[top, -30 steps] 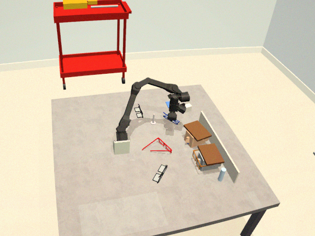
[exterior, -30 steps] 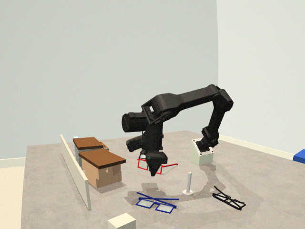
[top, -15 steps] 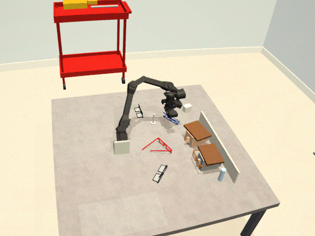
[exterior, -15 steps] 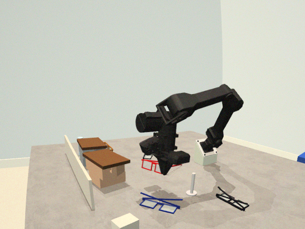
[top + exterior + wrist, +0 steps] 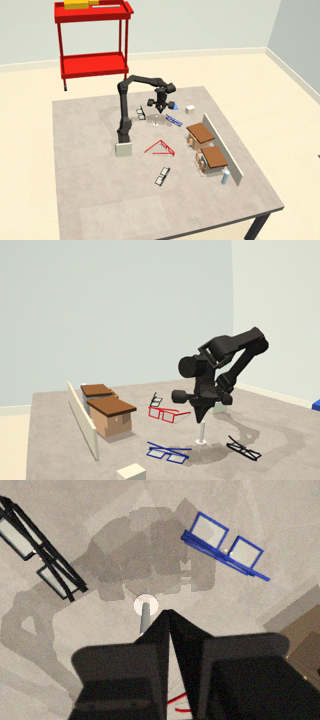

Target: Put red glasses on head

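The red glasses (image 5: 170, 150) (image 5: 161, 411) rest on the table with both temples spread; parts of the temples show in the wrist view (image 5: 177, 699). The tan display head (image 5: 197, 142) (image 5: 117, 428) has a brown top, and a small blue patch shows low at its face. The grey display head (image 5: 214, 169) (image 5: 86, 403) stands beside it, wearing orange glasses (image 5: 199, 161) (image 5: 114, 393). My gripper (image 5: 160, 112) (image 5: 198, 422) (image 5: 167, 613) is shut and empty, pointing down near the top of a thin white post, away from the red glasses.
The white post (image 5: 156, 120) (image 5: 202, 432) (image 5: 145, 614) stands on a round foot. Blue glasses (image 5: 174, 120) (image 5: 168, 448) and black glasses (image 5: 141, 113) (image 5: 242, 450) lie on either side. A low wall (image 5: 223, 149) (image 5: 82, 419) runs behind the heads. A blue cylinder (image 5: 225, 177) stands by the grey head.
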Controlling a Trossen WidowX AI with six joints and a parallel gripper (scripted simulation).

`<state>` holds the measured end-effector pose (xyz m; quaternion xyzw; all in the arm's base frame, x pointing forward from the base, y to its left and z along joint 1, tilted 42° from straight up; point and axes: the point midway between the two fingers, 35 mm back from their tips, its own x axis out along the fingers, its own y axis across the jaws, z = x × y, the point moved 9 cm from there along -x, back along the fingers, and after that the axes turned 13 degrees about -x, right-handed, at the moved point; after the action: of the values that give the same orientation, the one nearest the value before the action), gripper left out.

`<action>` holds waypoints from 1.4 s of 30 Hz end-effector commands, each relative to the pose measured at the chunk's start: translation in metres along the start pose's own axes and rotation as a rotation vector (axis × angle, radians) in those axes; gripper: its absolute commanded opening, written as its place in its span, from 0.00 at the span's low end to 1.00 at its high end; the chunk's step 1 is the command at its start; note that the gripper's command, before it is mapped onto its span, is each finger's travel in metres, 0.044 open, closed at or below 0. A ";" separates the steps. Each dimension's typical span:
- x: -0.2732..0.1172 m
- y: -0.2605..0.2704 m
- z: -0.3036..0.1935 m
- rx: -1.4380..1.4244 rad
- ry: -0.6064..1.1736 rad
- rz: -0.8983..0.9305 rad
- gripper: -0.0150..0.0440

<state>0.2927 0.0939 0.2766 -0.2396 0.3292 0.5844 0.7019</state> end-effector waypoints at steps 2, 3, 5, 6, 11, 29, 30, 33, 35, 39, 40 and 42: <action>0.000 0.074 0.008 -0.916 -0.013 0.023 0.25; 0.000 0.079 0.007 -0.985 -0.016 0.028 0.25; 0.001 0.090 0.006 -1.122 -0.024 0.036 0.25; 0.001 0.095 0.005 -1.191 -0.028 0.039 0.25; 0.003 0.121 0.000 -1.542 -0.056 0.056 0.25; 0.004 0.128 -0.003 -1.645 -0.065 0.060 0.25; 0.004 0.128 -0.003 -1.645 -0.065 0.060 0.25; 0.008 0.128 -0.003 -1.645 -0.065 0.060 0.25; 0.011 0.128 -0.003 -1.645 -0.065 0.060 0.25; 0.017 0.128 -0.002 -1.646 -0.065 0.061 0.25; 0.019 0.128 -0.002 -1.646 -0.065 0.061 0.25; 0.022 0.128 -0.002 -1.646 -0.065 0.061 0.25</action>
<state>0.1689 0.1296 0.2711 -0.6533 -0.2226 0.6607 0.2952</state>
